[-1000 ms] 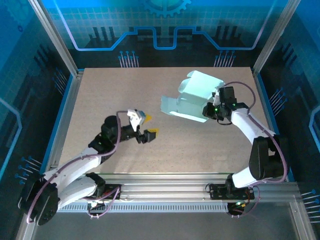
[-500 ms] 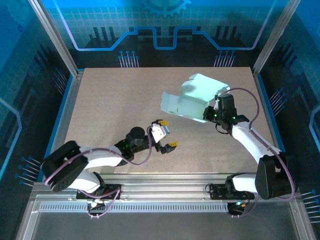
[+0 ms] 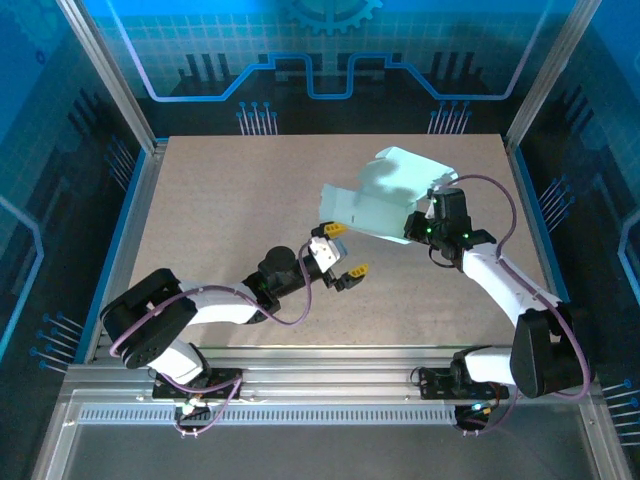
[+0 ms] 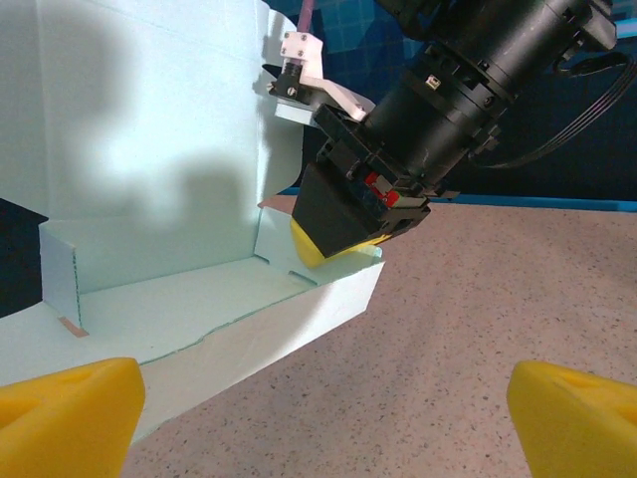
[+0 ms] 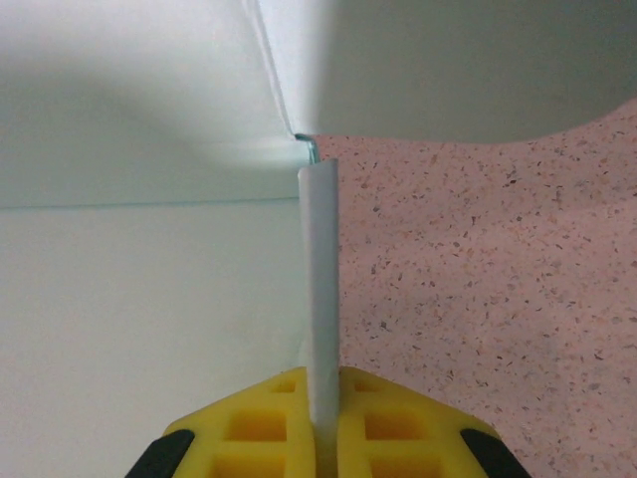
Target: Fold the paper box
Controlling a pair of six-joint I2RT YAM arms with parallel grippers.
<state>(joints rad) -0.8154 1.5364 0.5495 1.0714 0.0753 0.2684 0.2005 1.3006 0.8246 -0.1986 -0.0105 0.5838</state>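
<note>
Thin mint paper box point(image 3: 385, 198) — rounded flaps, right hand point(image 3: 412, 227) pinching it, left hand point(image 3: 346, 249) released

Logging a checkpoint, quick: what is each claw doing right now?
Left claw: open, holding nothing.
Right claw: closed on an edge of the paper box.

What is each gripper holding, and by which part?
The right gripper pinches the box by a side flap's edge; the left gripper is open and empty.
</note>
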